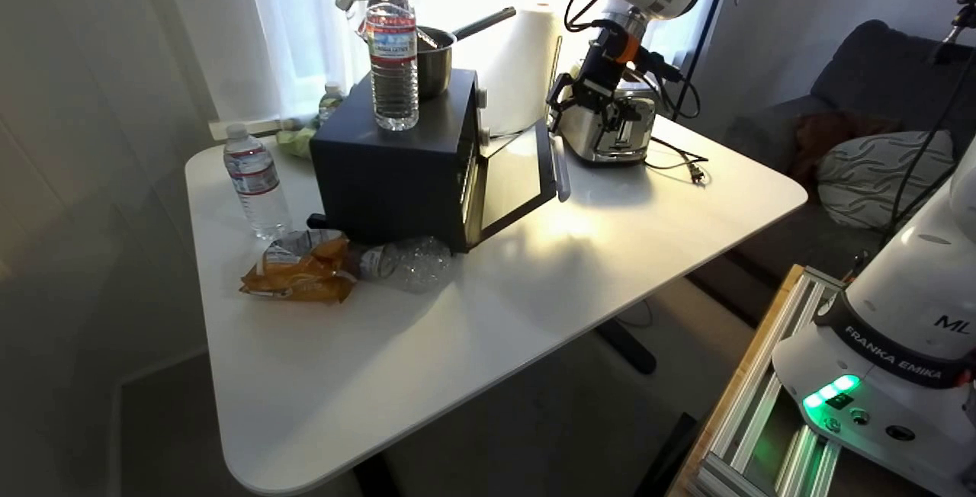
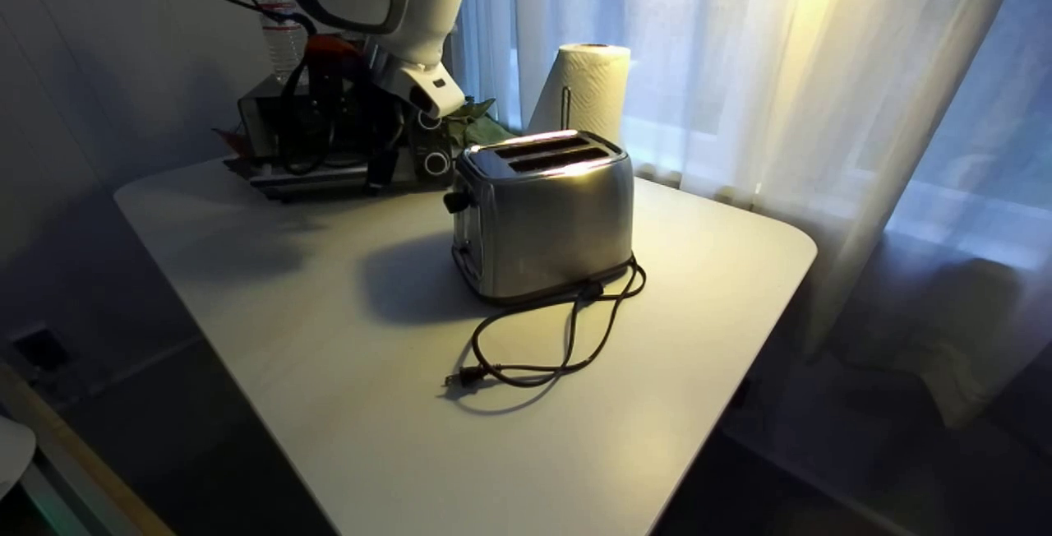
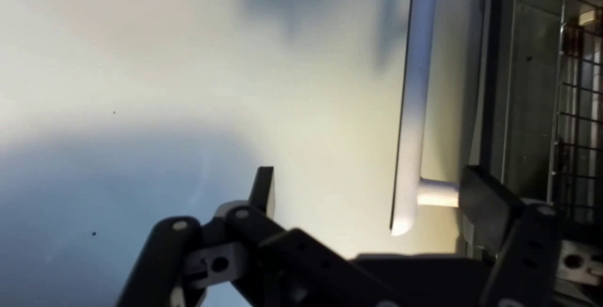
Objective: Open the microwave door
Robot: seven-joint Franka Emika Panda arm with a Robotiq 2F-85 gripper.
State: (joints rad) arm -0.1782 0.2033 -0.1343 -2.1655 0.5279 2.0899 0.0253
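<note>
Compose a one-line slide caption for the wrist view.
Open gripper by the handle of the partly open microwave door, a wire rack showing inside.

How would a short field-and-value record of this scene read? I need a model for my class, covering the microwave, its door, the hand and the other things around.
Microwave: black, boxy, standing on the table
Door: partly open, tilted outward from its lower edge
Hand: open, near the handle; contact unclear
On top: upright bottle, pot
Beside microwave: orange bag, standing bottle, lying bottle
Toaster: silver, two slots, plug lying on the table
Also in view: paper towels
</note>
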